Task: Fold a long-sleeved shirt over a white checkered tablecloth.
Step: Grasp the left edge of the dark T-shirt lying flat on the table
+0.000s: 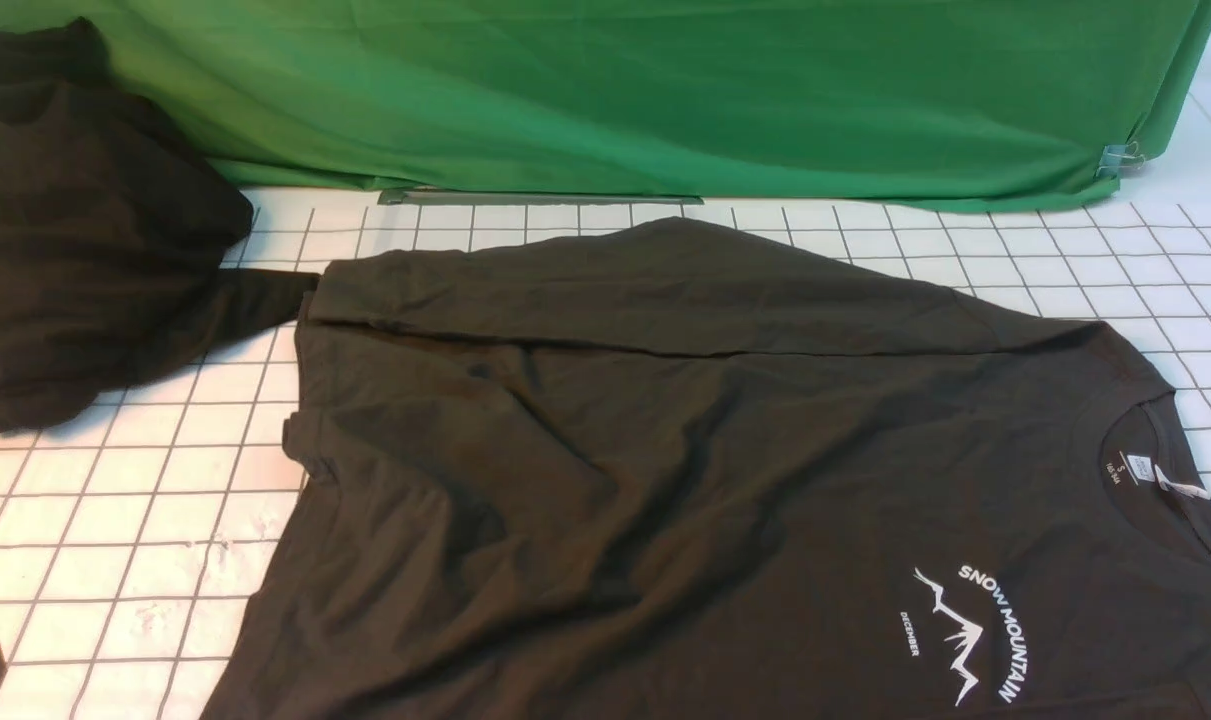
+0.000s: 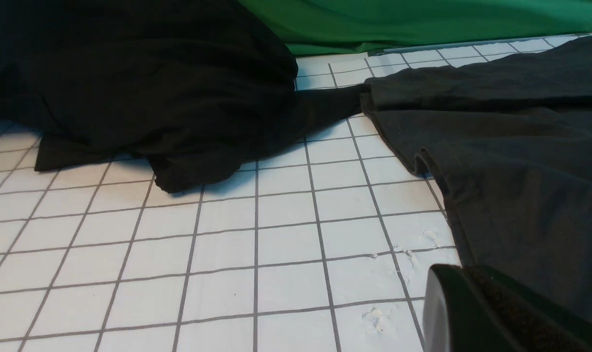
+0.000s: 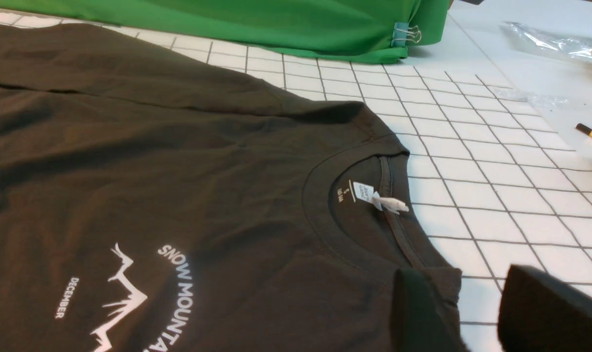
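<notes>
Shirt (image 1: 665, 450) lies flat on the checkered tablecloth (image 1: 115, 520), print up, collar toward the robot's right, one sleeve folded across its far side. Right gripper (image 3: 464, 276) holds its fingers spread just beside the collar; left gripper (image 2: 476, 308) is pressed together near the hem.

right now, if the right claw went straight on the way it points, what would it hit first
Probably the dark brown-black cotton shirt, at its shoulder edge by the neckline, though depth is unclear.
</notes>
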Motion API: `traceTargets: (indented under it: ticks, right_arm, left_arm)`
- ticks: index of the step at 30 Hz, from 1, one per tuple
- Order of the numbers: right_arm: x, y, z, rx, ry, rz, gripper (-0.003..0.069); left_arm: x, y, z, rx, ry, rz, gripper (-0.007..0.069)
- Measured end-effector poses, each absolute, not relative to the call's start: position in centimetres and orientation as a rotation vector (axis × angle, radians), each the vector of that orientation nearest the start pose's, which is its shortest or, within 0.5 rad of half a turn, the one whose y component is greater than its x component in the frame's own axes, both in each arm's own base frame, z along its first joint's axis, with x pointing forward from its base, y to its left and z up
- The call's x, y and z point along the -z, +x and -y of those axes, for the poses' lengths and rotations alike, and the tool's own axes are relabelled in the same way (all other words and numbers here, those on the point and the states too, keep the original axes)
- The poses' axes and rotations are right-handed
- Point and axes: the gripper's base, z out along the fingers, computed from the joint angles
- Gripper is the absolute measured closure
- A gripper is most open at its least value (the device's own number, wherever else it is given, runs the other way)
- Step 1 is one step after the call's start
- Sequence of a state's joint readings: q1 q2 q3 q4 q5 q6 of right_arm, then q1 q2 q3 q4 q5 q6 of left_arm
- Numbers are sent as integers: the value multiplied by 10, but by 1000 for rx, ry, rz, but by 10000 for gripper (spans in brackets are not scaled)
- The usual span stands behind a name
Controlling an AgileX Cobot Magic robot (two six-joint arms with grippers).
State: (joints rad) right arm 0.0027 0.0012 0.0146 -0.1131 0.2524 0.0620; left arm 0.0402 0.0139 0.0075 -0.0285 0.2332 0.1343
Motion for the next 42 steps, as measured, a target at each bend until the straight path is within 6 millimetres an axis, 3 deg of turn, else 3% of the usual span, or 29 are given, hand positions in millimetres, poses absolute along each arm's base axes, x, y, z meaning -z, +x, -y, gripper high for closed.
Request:
traceTargets:
  ticks: [24, 28, 33, 36, 39, 41, 42]
  right_arm:
    - [-185, 56, 2, 58, -23, -1750, 417]
    - [-185, 56, 2, 58, -23, -1750, 417]
    - [-185, 56, 2, 58, -23, -1750, 417]
    - [-186, 56, 2, 37, -6, -1740, 417]
    - [-195, 57, 0, -133, 140, -1638, 417]
    - [-200, 57, -1, -242, 235, -1575, 417]
    - [-208, 57, 0, -358, 329, -1473, 417]
  left_arm:
    - [-192, 57, -1, -87, 47, -1700, 603]
    - [-214, 57, -4, 184, -245, -1439, 603]
    - [-230, 53, -12, 333, -442, -1203, 603]
    - [-247, 44, -21, 471, -567, -927, 603]
    - [-261, 39, -21, 594, -590, -835, 603]
    - [-275, 39, -16, 632, -565, -866, 603]
    - [-297, 40, -10, 638, -520, -944, 603]
